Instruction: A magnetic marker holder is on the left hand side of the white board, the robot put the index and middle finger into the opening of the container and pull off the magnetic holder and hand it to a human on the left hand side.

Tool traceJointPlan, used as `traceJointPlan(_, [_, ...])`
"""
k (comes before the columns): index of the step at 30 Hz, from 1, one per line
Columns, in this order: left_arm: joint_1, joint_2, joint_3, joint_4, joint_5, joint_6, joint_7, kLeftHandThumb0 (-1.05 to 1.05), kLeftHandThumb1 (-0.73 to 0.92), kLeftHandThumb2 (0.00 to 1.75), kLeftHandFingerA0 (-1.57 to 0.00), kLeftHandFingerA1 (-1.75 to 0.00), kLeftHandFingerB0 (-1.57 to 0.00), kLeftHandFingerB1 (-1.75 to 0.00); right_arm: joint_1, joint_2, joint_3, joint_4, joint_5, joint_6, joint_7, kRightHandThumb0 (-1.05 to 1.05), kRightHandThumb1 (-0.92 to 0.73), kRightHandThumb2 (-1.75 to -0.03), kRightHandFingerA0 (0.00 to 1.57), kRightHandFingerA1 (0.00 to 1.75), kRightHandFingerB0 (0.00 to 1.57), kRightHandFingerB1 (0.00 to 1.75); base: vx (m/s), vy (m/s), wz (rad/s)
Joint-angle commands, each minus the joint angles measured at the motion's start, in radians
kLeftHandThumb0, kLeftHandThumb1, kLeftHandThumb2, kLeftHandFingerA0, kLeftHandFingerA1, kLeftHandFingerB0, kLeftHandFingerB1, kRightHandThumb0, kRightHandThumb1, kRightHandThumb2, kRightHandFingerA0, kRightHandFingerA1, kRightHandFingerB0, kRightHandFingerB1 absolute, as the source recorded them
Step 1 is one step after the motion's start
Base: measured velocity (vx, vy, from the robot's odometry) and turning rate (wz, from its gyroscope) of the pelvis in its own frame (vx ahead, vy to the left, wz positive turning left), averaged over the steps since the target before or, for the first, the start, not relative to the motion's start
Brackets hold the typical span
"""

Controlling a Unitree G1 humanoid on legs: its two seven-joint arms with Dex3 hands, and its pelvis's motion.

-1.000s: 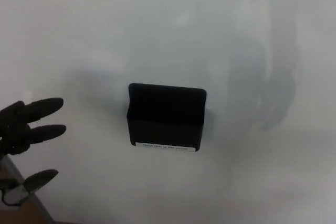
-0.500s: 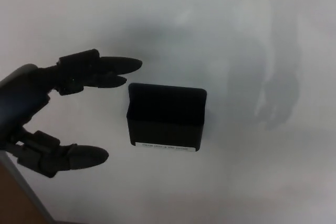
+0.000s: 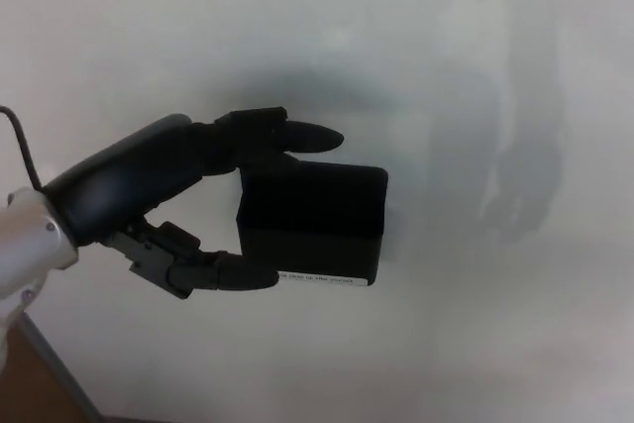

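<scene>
One black marker holder [image 3: 322, 225] sticks to the whiteboard [image 3: 475, 66]. One left robot hand [image 3: 188, 200], spread wide, brackets its left edge: fingers [image 3: 297, 134] above, thumb [image 3: 233, 272] below, grasp unclear.

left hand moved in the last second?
Yes. The left hand has swung in from the picture's left edge toward the black holder on the whiteboard, which stayed put; its fingers now reach the holder's top.

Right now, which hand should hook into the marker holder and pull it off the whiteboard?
Left. The left hand is already at the black marker holder, two fingers over its top edge, thumb by the lower left corner. The holder is still on the whiteboard. The right hand is not in view.
</scene>
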State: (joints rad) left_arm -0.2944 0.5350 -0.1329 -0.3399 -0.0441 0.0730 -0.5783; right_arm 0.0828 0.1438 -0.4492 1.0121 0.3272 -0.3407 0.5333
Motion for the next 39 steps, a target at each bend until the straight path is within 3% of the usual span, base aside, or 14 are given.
traceJointPlan(1, [-0.042, -0.017, -0.052, 0.098, 0.093, 0.018, 0.024, -0.80, 0.60, 0.59, -0.26, -0.35, -0.22, -0.29, 0.000, -0.022, -0.002, 0.001, 0.029, -0.009, 0.016, -0.62, -0.79, -0.63, 0.51, 0.60, 0.44, 0.42, 0.00, 0.000, 0.00])
traceJointPlan(39, [-0.093, -0.028, -0.067, 0.147, 0.135, 0.049, -0.007, -0.79, 0.60, 0.59, -0.22, -0.32, -0.21, -0.28, -0.020, -0.033, 0.017, 0.017, 0.033, -0.014, 0.013, -0.63, -0.77, -0.62, 0.54, 0.61, 0.49, 0.44, 0.00, 0.000, 0.00])
